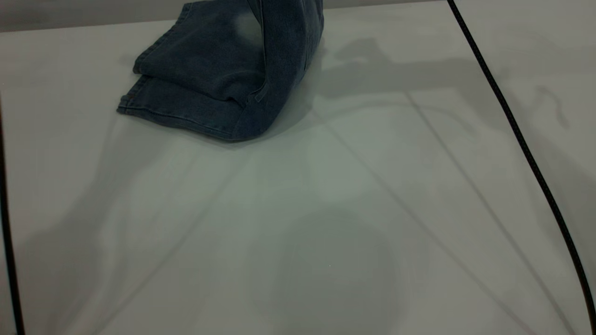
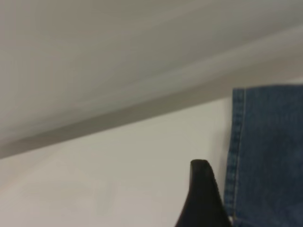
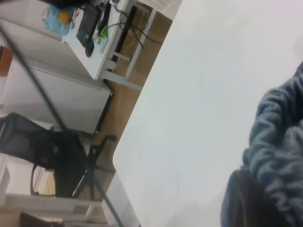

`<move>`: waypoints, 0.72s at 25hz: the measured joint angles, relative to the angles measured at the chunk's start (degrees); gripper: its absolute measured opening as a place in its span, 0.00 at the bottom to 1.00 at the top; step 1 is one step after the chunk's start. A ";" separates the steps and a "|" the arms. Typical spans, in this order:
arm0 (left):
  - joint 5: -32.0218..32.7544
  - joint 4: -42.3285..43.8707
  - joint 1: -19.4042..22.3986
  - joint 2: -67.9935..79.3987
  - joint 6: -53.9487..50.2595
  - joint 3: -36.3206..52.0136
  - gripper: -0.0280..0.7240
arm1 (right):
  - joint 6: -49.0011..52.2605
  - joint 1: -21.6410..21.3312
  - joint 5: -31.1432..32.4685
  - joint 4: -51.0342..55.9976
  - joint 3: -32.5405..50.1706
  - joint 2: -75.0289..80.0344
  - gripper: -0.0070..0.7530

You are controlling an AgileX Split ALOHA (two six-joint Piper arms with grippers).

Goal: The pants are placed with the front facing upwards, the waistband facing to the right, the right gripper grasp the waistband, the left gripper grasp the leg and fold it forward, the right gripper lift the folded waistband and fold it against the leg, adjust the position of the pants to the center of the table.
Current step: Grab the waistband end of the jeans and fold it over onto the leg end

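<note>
The blue denim pants [image 1: 205, 79] lie folded at the far side of the table [image 1: 326, 209], leg hems flat toward the left. Their right part rises steeply out of the top of the exterior view. In the right wrist view the ruffled waistband [image 3: 279, 137] fills the space right against my right gripper [image 3: 255, 203], which is shut on it. A black part of my left gripper [image 2: 203, 198] shows in the left wrist view, just beside the stitched leg hem of the pants [image 2: 270, 156]. Neither gripper appears in the exterior view.
A black cable [image 1: 526, 149] runs down across the table's right side, and another dark line [image 1: 7, 232] follows the left edge. Beyond the table's edge the right wrist view shows an office chair [image 3: 57, 161] and a white desk [image 3: 94, 42].
</note>
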 joint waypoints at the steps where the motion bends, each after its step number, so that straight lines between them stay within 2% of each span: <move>1: 0.00 -0.59 0.00 -1.46 0.00 0.00 0.64 | -0.22 0.29 0.16 0.00 0.00 0.00 0.07; 9: 0.06 -7.01 -0.05 -11.91 0.71 -0.06 0.64 | -2.39 4.58 -3.92 0.61 0.00 3.31 0.07; 18: 0.00 -8.42 -0.05 -15.66 0.77 -0.06 0.64 | -6.71 8.56 -13.77 6.81 -0.05 8.32 0.07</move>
